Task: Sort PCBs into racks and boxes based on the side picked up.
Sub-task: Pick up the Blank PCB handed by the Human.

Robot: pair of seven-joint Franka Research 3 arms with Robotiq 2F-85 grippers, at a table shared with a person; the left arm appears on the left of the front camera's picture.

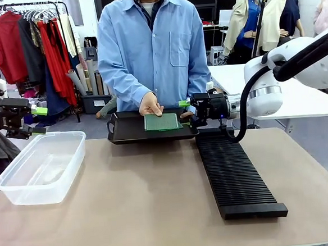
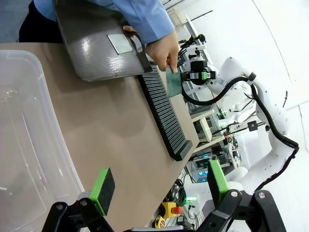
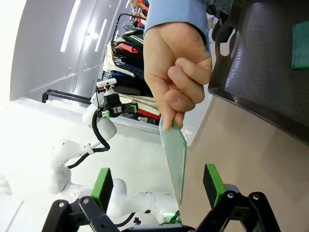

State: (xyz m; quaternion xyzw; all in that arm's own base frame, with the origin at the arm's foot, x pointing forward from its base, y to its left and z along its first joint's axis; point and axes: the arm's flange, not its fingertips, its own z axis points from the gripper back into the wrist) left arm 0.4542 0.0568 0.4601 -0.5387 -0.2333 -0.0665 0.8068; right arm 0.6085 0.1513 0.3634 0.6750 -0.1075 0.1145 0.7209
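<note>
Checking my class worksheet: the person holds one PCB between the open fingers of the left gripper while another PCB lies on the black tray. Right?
Wrong arm: the right wrist view shows the person's hand holding that PCB between the open fingers of the right gripper; the left gripper is over by the clear tub. Another PCB does lie on the black tray.

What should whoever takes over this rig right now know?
Left gripper: open, holding nothing, hovering by the tub.
Right gripper: open at the tray's right end. The person's hand holds one board on edge between its pads; not gripped yet.
The other hand holds the tray, with another board in it.
Done: no boards seen in the rack or tub.
Left: grip the offered board, sort it, then the rest.
</note>
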